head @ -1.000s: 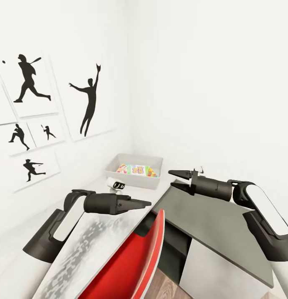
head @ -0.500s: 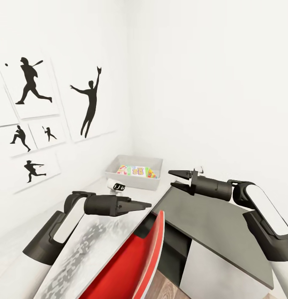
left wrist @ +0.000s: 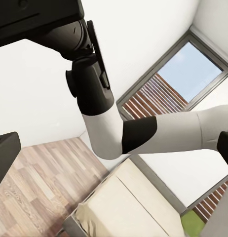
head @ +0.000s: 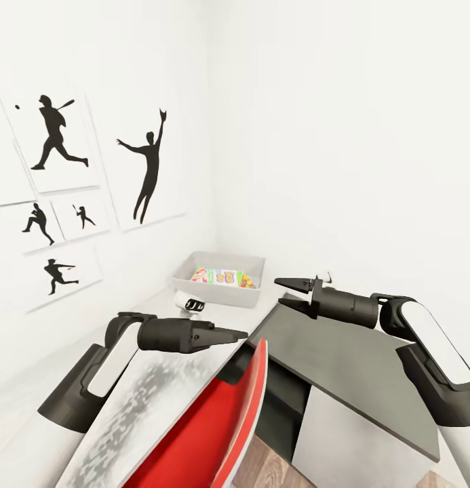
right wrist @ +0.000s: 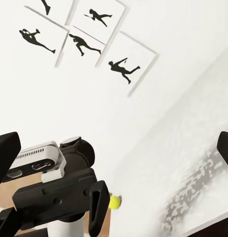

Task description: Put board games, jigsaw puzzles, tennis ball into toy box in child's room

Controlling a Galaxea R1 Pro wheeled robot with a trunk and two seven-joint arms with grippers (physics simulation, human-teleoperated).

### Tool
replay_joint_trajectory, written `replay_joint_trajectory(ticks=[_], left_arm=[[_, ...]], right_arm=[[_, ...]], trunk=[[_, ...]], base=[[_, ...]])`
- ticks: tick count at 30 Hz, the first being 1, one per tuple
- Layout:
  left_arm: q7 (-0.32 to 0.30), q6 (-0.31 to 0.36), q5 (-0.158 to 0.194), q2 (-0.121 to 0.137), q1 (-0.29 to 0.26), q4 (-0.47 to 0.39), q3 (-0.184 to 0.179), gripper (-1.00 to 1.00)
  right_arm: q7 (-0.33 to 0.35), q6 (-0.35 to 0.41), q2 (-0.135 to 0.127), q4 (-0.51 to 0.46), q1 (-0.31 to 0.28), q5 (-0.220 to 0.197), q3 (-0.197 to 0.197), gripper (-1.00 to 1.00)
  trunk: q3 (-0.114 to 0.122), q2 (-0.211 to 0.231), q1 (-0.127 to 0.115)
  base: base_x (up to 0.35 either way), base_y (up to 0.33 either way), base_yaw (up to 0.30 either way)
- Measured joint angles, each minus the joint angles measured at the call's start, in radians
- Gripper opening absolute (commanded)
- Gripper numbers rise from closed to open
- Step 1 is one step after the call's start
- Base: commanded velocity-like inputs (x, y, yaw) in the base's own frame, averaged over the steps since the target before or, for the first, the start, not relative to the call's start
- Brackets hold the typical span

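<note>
The view has shifted slightly; arms are held unchanged. Left gripper (head: 240,333) jaws parted, right gripper (head: 293,293) jaws parted, both empty. The toy box (head: 220,278), far on the counter (head: 160,386), is kept in sight.

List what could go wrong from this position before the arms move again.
1. The red chair stands tucked under the table just below the left gripper; lowering that arm could knock its backrest.
2. The left arm's own white wrist camera shows right in front of the toy box; a reach toward the box may knock it.
3. The tennis ball lies far from the box, so it could be missed.
</note>
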Motion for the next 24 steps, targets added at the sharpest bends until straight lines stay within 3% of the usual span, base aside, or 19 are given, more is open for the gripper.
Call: replay_joint_trajectory(ticks=[6, 18, 24], left_arm=[[0.0, 0.0, 0.0, -0.002, 0.0, 0.0, 0.0, 1.0], [0.001, 0.0, -0.001, 0.0, 0.002, -0.001, 0.004, 1.0], [0.001, 0.0, -0.002, 0.004, 0.003, -0.001, 0.008, 1.0]], right_arm=[[-0.001, 0.0, 0.001, 0.0, 0.0, 0.0, 0.002, 1.0], [-0.002, -0.027, 0.0, 0.0, 0.0, 0.001, 0.01, 1.0], [-0.001, -0.027, 0.0, 0.0, 0.0, 0.031, 0.01, 1.0]], trunk=[[0.0, 0.0, 0.0], [0.0, 0.0, 0.0], [0.0, 0.0, 0.0]], base=[[-0.022, 0.0, 0.109], [-0.023, 0.0, 0.278], [0.0, 0.0, 0.291]])
